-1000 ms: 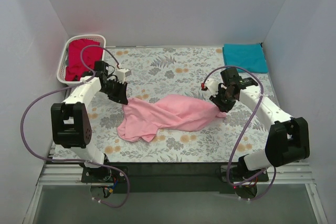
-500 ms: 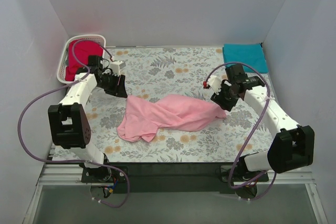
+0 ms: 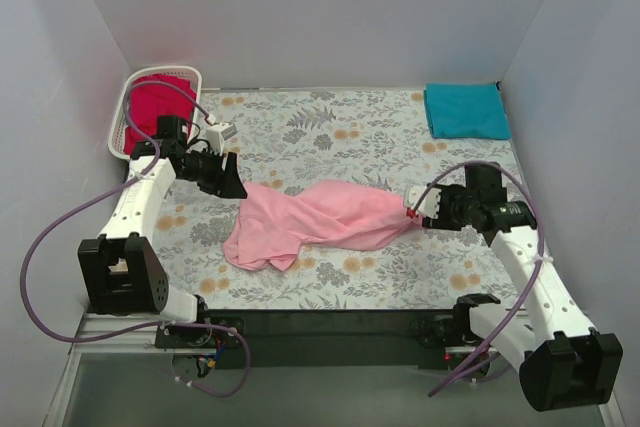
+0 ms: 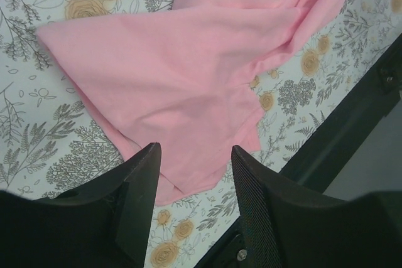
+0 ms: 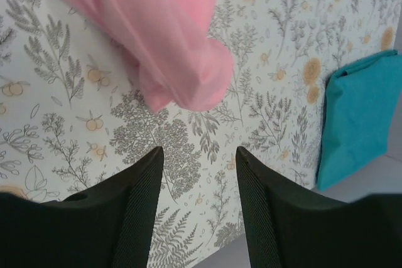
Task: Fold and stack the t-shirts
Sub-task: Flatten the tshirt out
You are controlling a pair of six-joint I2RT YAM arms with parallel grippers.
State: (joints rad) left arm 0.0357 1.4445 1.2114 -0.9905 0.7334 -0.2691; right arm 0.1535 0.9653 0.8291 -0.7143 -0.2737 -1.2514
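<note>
The light pink t-shirt (image 3: pixel 320 219) lies crumpled and stretched across the middle of the floral table. My left gripper (image 3: pixel 232 185) hovers over its left end, open, with nothing between the jaws; in the left wrist view the pink t-shirt (image 4: pixel 188 73) spreads below the left gripper (image 4: pixel 195 152). My right gripper (image 3: pixel 418 212) is open just off the shirt's right tip. In the right wrist view the bunched pink t-shirt end (image 5: pixel 182 73) lies ahead of the right gripper (image 5: pixel 199 155). A folded teal t-shirt (image 3: pixel 465 110) lies at the back right. The red t-shirt (image 3: pixel 155 107) sits in the basket.
The white lattice basket (image 3: pixel 118 129) stands at the back left corner beside the wall. The teal shirt (image 5: pixel 355 117) shows at the right edge of the right wrist view. The table's black front rail (image 4: pixel 352 130) runs in front of the pink shirt's near edge.
Both grippers have opened and let go of the pink shirt's ends. The right arm has swung back toward the near right; the left arm has shifted only slightly. The shirt lies still.
</note>
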